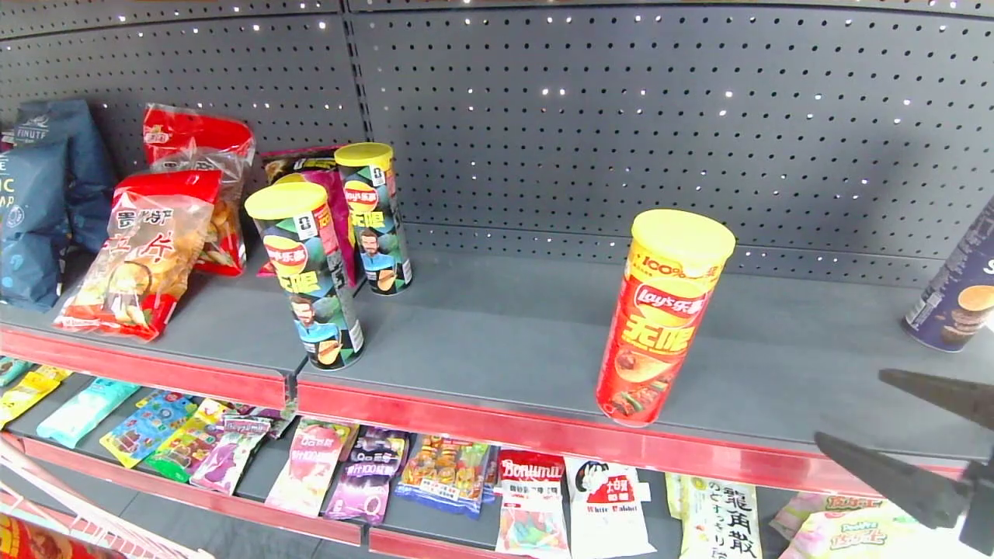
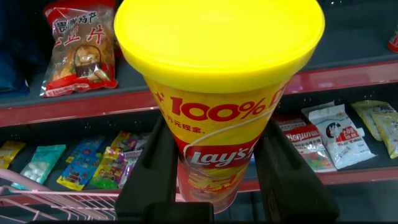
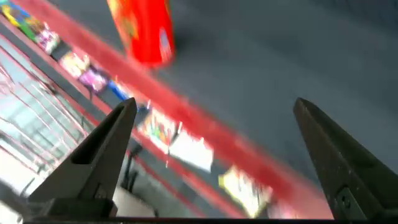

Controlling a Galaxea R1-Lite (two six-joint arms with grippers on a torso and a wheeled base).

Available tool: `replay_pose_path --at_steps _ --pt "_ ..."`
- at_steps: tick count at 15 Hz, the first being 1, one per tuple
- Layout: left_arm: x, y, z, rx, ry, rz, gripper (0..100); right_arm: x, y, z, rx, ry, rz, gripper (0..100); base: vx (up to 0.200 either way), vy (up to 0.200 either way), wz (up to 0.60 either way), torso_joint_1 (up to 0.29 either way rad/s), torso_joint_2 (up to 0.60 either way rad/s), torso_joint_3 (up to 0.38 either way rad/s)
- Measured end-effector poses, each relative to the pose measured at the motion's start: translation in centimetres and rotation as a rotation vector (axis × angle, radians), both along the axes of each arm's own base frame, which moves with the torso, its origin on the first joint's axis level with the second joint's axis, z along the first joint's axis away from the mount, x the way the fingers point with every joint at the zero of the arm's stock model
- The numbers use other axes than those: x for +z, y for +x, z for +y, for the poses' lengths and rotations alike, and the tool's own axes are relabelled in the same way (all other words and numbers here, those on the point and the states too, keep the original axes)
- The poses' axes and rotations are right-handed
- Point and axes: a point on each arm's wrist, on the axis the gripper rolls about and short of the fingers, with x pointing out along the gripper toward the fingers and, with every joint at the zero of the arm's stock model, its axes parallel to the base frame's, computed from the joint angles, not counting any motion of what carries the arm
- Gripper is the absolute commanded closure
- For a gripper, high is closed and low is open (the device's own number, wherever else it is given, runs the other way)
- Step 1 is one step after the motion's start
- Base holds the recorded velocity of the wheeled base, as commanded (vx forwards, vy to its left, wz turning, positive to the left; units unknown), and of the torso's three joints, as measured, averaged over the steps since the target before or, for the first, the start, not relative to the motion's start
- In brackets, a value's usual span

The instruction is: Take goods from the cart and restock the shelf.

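Left end effector [image 2: 216,134] is clenched on the held can [image 2: 217,56], yellow-lidded with bold printed label, its base cut off; the cart [image 2: 56,202] is near. Right end effector [image 1: 850,407] gapes, empty, just beside the shelf [image 1: 505,334], where 1 shelf can [image 1: 660,318] stands upright, blurred from the right wrist.

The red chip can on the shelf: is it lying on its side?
No, the red chip can stands upright near the front edge of the shelf.
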Motion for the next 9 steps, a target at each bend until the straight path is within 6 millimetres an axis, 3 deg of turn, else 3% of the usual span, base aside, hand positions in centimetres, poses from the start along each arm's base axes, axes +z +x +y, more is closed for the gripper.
replay_pose_path --at_steps 5,7,9 --pt "0.9 0.0 0.0 -0.003 0.000 -0.013 100 -1.9 -10.3 -2.4 -0.178 -0.002 -0.015 0 0.000 0.000 0.00 0.000 0.00 0.000" --pt "1.1 0.0 0.0 -0.006 -0.001 -0.017 100 -4.0 -12.5 -2.9 -0.343 -0.013 -0.074 0 0.000 0.000 0.00 0.000 0.00 0.000" --pt "1.1 0.0 0.0 -0.008 -0.001 -0.016 100 -5.2 -13.3 -3.1 -0.425 -0.019 -0.111 0 0.000 0.000 0.00 0.000 0.00 0.000"
